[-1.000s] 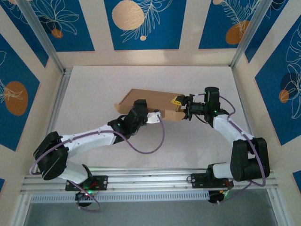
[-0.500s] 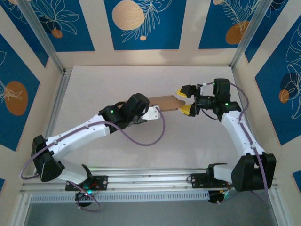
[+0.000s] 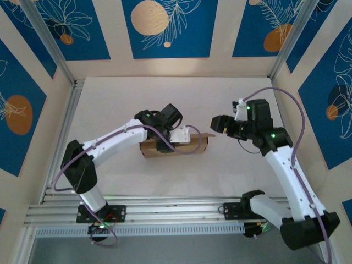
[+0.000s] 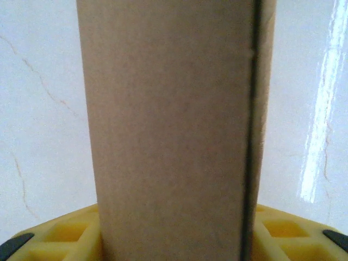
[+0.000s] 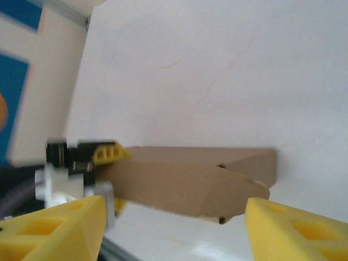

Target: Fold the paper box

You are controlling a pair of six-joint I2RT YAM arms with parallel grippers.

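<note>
Clamping the paper box (image 3: 199, 144) between its fingers, the left gripper (image 4: 174, 242) holds it near the table's (image 3: 110, 99) centre, probably to steady it for folding. The right gripper (image 3: 217, 123) hangs spread and empty at the box's two o'clock, facing its loose end flap.

The paper box (image 3: 198, 145) is plain brown cardboard, folded up into a long, shallow, closed-looking slab. From above it lies crosswise around the middle of the table (image 3: 110, 99), nearer the front edge. Its long side runs left to right and a small flap corner pokes up at its right end. The right wrist camera catches the paper box (image 5: 185, 182) side-on, a narrow body with a diagonal crease and flaps meeting near its right end, one edge slightly sprung. From the left wrist a broad matte face (image 4: 168, 136) fills the centre, with a dark seam down its right side, and the left gripper (image 4: 174, 239) is clamped across it. It seems to rest on the table, though it may hang just clear.
</note>
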